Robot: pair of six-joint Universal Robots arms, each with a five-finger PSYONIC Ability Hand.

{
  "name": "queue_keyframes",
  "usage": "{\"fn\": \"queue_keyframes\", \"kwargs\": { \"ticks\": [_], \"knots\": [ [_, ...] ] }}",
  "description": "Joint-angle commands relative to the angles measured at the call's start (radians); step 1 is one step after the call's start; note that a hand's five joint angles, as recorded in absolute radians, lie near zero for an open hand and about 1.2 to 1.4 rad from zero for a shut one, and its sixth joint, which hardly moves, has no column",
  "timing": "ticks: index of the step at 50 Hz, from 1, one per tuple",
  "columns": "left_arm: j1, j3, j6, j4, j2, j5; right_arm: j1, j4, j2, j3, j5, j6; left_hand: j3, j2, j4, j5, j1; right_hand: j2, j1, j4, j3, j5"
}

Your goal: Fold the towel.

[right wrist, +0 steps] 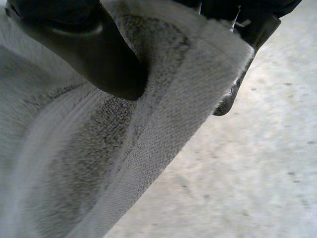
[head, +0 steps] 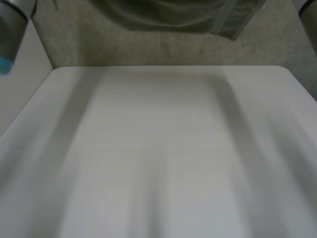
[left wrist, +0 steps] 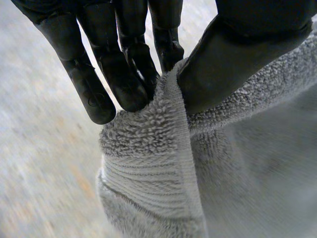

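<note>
Left hand (left wrist: 237, 49) and right hand (right wrist: 84, 44), each in a pinch on the grey, fluffy, band-hemmed towel (left wrist: 148, 163).

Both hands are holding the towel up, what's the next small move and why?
Probably draw both hands back and lower the towel onto the table. The left hand and right hand each pinch it between thumb and fingers, and it hangs beyond the table's far edge, so nothing lies flat to fold yet.
</note>
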Motion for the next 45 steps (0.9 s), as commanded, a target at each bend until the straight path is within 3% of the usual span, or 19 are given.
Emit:
{"fn": "queue_keyframes", "kwargs": {
  "ticks": [1, 5, 9, 19, 24, 29, 32, 38, 45],
  "knots": [
    [0.046, -0.4, 0.011, 0.064, 0.078, 0.101, -0.011, 0.009, -0.078, 0.295, -0.135, -0.003, 0.06, 0.065, 0.036, 0.078, 0.074, 0.086, 0.081, 0.06, 0.064, 0.059],
    [0.066, -0.627, 0.02, 0.173, 0.079, 0.163, -0.037, 0.0, -0.096, 0.497, -0.157, -0.009, 0.06, 0.065, 0.036, 0.078, 0.074, 0.086, 0.081, 0.06, 0.064, 0.059],
    [0.066, -0.741, 0.063, 0.238, 0.062, 0.166, -0.043, -0.003, -0.093, 0.63, -0.157, -0.029, 0.06, 0.065, 0.036, 0.078, 0.074, 0.086, 0.081, 0.06, 0.064, 0.059],
    [0.056, -0.948, 0.305, 0.322, -0.094, 0.168, -0.057, -0.003, -0.007, 0.933, -0.151, -0.184, 0.06, 0.065, 0.036, 0.078, 0.074, 0.086, 0.081, 0.06, 0.064, 0.059],
    [0.054, -0.973, 0.392, 0.317, -0.161, 0.16, -0.068, -0.001, -0.017, 0.964, -0.151, -0.19, 0.06, 0.065, 0.036, 0.078, 0.074, 0.086, 0.081, 0.06, 0.064, 0.059],
    [0.056, -0.97, 0.391, 0.325, -0.162, 0.158, -0.075, 0.0, -0.047, 0.964, -0.149, -0.181, 0.06, 0.065, 0.036, 0.078, 0.074, 0.086, 0.081, 0.06, 0.064, 0.059],
    [0.059, -0.968, 0.391, 0.327, -0.16, 0.158, -0.075, 0.0, -0.061, 0.969, -0.148, -0.179, -0.112, -0.107, -0.136, -0.094, -0.098, 0.086, 0.081, 0.06, 0.064, 0.059],
    [0.062, -0.971, 0.391, 0.327, -0.154, 0.155, -0.078, -0.001, -0.061, 0.989, -0.148, -0.179, -0.184, -0.178, -0.207, -0.165, -0.17, 0.086, 0.081, 0.06, 0.064, 0.059],
    [0.077, -0.981, 0.393, 0.325, -0.135, 0.108, -0.108, 0.0, -0.064, 0.996, -0.145, -0.179, -0.251, -0.246, -0.275, -0.232, -0.237, 0.086, 0.081, 0.06, 0.064, 0.059]
  ]
}}
